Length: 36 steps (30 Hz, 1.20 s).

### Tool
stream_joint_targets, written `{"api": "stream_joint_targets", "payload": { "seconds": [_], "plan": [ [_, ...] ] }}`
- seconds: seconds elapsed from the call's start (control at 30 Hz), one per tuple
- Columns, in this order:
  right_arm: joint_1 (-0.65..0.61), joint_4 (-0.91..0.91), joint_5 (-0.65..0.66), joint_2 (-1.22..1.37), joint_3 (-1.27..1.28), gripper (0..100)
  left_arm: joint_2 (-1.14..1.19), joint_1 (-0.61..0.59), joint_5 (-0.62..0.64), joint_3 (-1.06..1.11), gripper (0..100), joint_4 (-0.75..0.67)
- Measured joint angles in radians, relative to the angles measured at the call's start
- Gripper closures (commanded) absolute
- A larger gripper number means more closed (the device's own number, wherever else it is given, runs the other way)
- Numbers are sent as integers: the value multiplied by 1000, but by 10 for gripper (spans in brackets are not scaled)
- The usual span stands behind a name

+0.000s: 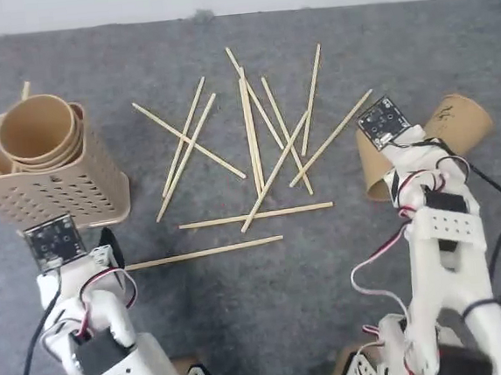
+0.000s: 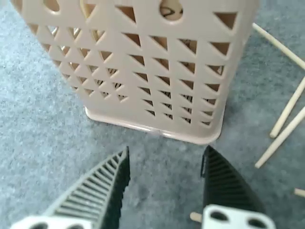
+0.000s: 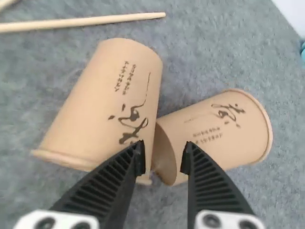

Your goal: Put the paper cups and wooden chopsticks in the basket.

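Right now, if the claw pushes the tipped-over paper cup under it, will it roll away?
Probably: the paper cup lies on its side, so a nudge would likely roll it in a curve, since it tapers. It looks thin and hollow, so probably light and squashable if the right claw squeezes hard. The other cup beside it might block it.

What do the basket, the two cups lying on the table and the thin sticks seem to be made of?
Basket: probably moulded plastic, beige and smooth; its walls have regular triangular cut-outs.
Lying paper cups: brown matte paper, judging by the thin walls, rolled rim and dark print.
Chopsticks: pale, matte, apparently unfinished wood or bamboo; the grain is too fine to see.
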Motion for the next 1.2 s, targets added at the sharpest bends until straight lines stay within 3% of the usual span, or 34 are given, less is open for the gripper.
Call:
{"api": "stream_joint_targets", "payload": {
  "seconds": [0.27,0.53,0.73,0.83,1.07,1.2],
  "plan": [
    [17,3,14,32,-9,839,0,-2,0,0,768,0],
    [14,345,26,-341,12,839,0,-2,0,0,768,0],
    [14,465,157,-583,169,841,0,-2,0,0,767,0],
    [12,358,206,-649,310,842,0,-2,0,0,767,0],
    [5,-123,224,-657,559,840,0,-2,0,0,767,0],
    [5,-190,226,-549,531,840,0,-2,0,0,767,0]
  ]
}}
